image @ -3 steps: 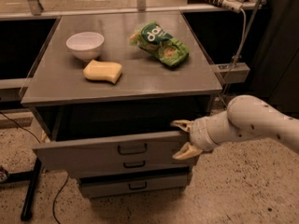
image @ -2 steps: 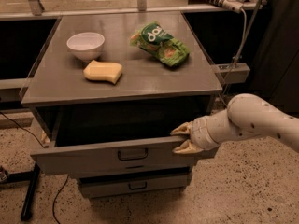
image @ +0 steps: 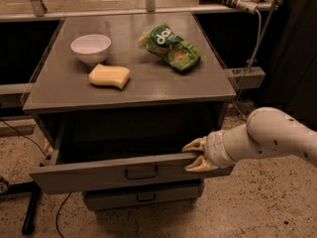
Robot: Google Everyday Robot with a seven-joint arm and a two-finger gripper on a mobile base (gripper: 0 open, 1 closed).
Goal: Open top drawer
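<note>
1. Currently, the top drawer (image: 99, 175) is standing partly pulled out of the grey cabinet, its front panel running across the lower middle of the frame, forward of the cabinet body.
2. The drawer's small black bar handle (image: 141, 173) is sitting at the centre of that front panel, untouched.
3. The cavity behind the front panel is lying in shadow, so its contents cannot be told.
4. The end effector (image: 194, 156) is sitting at the right end of the front panel, right of centre in the frame.
5. Its two pale fingers (image: 194, 145) are clamping the panel's upper edge, one finger lying over the edge and the other pressing against the panel's outer face.
6. The white arm (image: 267, 138) is reaching in from the right edge of the frame.
7. A lower drawer (image: 143, 196) with a like handle is sitting closed just beneath the top drawer.
8. The desk (image: 148, 90) surface above is carrying three items in the upper half of the frame:
   - a white bowl (image: 90, 47) at upper left;
   - a yellow sponge (image: 109, 76) just below and right of the bowl;
   - a green snack bag (image: 171, 47) at upper centre, well apart from both.
</note>
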